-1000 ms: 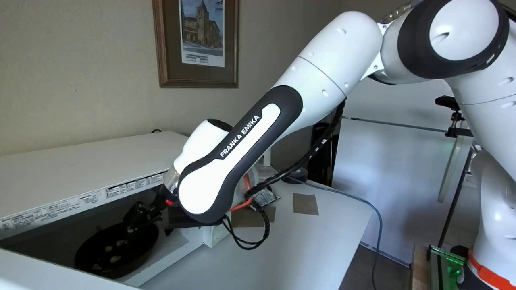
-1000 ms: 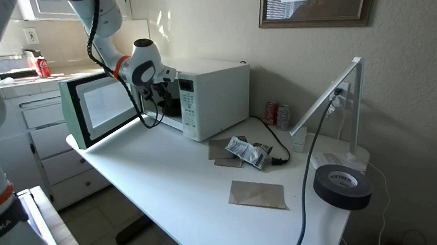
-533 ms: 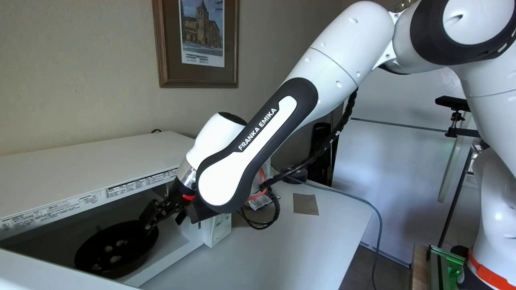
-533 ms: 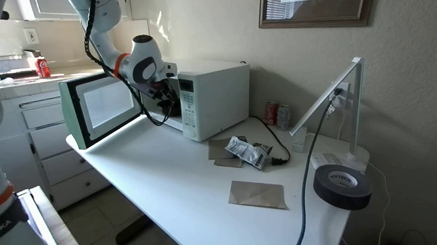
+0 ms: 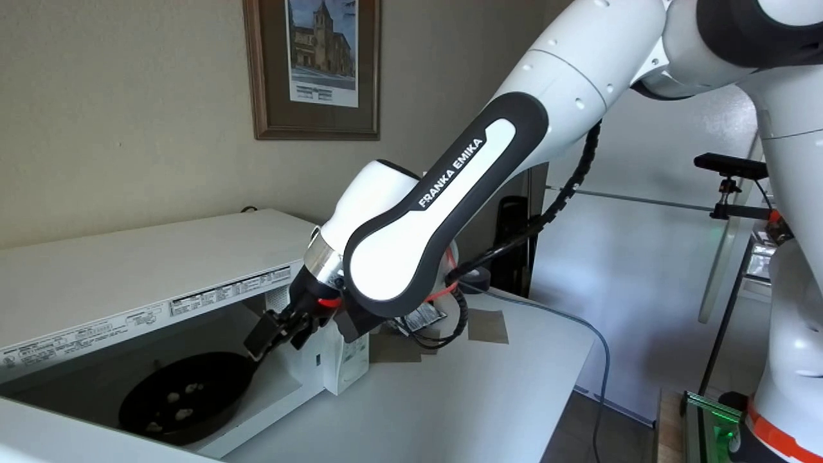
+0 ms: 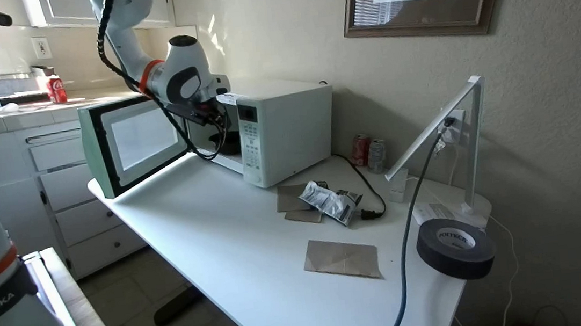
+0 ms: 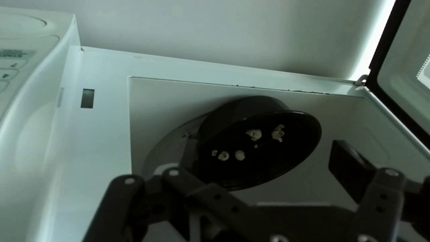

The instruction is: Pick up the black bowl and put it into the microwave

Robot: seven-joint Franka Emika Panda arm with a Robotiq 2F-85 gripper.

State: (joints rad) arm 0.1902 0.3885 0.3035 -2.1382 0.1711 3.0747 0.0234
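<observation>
The black bowl rests inside the white microwave, with several pieces of popcorn in it. In the wrist view the bowl sits over the turntable in the microwave cavity. In an exterior view the bowl is partly hidden behind cables in the microwave opening. My gripper is open, with its fingers spread apart and nothing held between them. In an exterior view the gripper is at the bowl's near rim, by the microwave opening. Whether a fingertip still touches the rim cannot be told.
The microwave door stands wide open. The control panel side borders the opening. On the white table are a crumpled silver packet, brown paper pieces, a tape roll and two cans.
My gripper has drawn back from over the bowl, up and out toward the microwave opening. The arm has risen and retracted. The bowl has stayed in place.
</observation>
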